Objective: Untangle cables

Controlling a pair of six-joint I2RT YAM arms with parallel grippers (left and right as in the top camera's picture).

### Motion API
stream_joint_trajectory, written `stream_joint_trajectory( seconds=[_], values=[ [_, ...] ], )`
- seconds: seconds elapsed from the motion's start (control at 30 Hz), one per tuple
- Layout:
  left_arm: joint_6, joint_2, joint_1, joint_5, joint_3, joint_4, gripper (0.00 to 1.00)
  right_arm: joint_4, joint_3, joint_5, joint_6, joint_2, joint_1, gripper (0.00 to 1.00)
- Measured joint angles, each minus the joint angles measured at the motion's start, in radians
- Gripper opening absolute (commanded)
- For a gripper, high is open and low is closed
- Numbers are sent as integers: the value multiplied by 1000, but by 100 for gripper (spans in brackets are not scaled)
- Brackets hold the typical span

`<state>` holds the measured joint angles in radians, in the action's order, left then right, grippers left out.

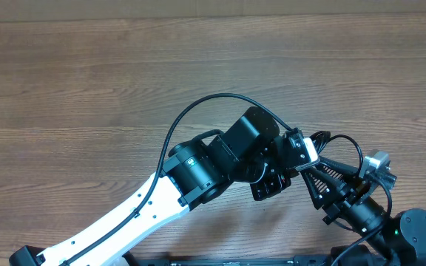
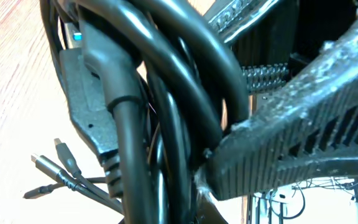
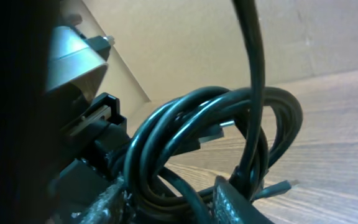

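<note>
Several black cables (image 2: 173,62) form a tangled coil between the two grippers, over the near right part of the table (image 1: 87,74). The left gripper (image 1: 296,159) is clamped on the coil. The right gripper (image 1: 320,171) is just beside it, loops draped over one finger; whether it grips, I cannot tell.

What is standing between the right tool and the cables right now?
Nothing visible. In the right wrist view the cables lie right inside the right tool, between its fingers, with no other object in the gap. The left tool is shut on the same bundle from the other side, close by but not across the path.
</note>
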<state>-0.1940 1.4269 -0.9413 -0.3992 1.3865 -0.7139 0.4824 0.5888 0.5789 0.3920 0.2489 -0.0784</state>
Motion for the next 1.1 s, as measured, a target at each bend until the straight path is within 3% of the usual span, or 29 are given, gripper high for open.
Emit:
stream_joint_trajectory(
  seconds=[0.27,0.6,0.73,0.83,0.87,1.1],
  values=[
    [-20,5,1,15,0,-1,4,94,3,-82,10,-2,-1,11],
    [-47,13,-3,-14,0,2,4,216,3,-408,100,0,0,11],
    [-57,13,-4,-23,0,3,4,218,3,-452,107,0,0,28],
    [-68,13,-4,-23,0,3,4,218,3,-460,103,0,0,57],
    [-69,13,-4,-23,0,3,4,219,3,-461,109,0,0,61],
    [-63,13,57,-94,0,15,4,234,2,-459,100,0,0,63]
  ],
)
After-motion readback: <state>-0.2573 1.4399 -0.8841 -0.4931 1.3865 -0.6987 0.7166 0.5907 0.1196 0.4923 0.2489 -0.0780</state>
